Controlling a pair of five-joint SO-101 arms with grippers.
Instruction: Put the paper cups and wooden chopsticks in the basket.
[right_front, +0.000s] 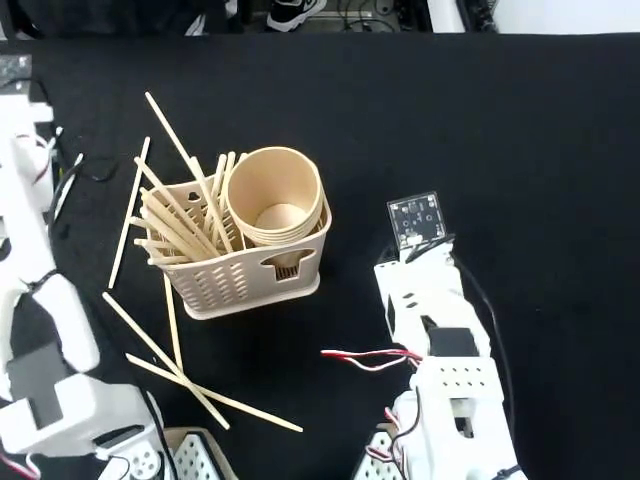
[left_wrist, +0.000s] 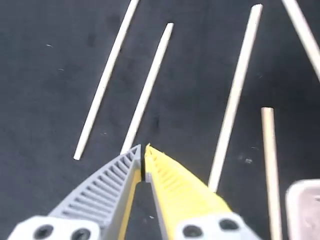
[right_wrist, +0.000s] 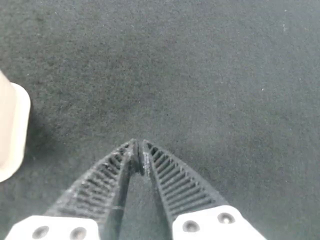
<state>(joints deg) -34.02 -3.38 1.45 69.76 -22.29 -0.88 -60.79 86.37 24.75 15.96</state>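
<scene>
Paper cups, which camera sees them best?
The high view: it looks down into the stacked paper cups standing in the basket, rim and all. The left wrist view looks at loose chopsticks instead; the right wrist view catches just a pale edge, too little to identify.

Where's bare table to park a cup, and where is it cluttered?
Free: the black table right of the right arm and along the far edge behind the basket, plus the strip between basket and that arm. Crowded: loose chopsticks on the basket's left and in front of it, by the left arm.
</scene>
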